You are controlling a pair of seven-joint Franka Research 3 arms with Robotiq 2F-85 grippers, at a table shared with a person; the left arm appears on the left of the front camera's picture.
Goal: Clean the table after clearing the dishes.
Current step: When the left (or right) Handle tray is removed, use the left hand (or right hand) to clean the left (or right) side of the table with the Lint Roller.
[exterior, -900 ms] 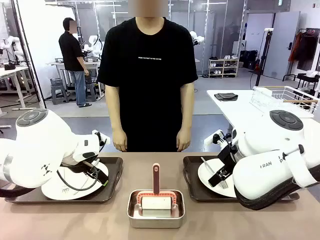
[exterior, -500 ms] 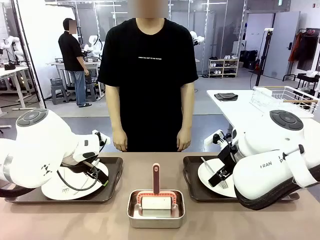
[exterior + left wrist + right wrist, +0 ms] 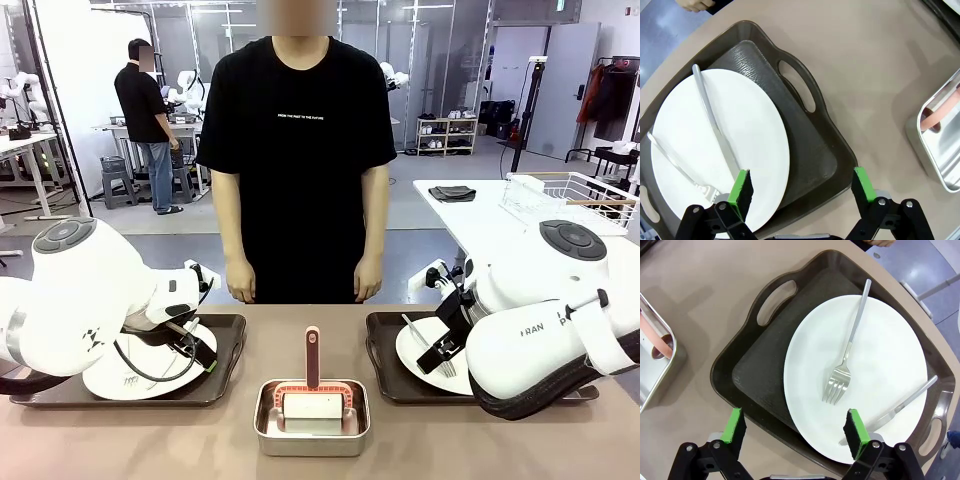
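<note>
Two dark brown handled trays rest on the beige table (image 3: 230, 440). The left tray (image 3: 810, 145) holds a white plate (image 3: 720, 150) with a knife (image 3: 715, 125) and fork (image 3: 675, 162). My left gripper (image 3: 800, 187) hangs open above that tray's near edge. On the right tray (image 3: 760, 370) sits a white plate (image 3: 875, 370) bearing a fork (image 3: 847, 352) and knife (image 3: 900, 407). Above its near rim my right gripper (image 3: 795, 432) is open and holds nothing. In the front view both arms hover low over the left tray (image 3: 225, 360) and the right tray (image 3: 385, 355).
A shiny steel pan (image 3: 311, 417) stands at the table's front centre with a pink-handled white tool (image 3: 312, 375) in it. A person (image 3: 300, 160) stands at the far edge, hands down. A white side table (image 3: 480, 210) with a wire basket (image 3: 575, 195) lies at the back right.
</note>
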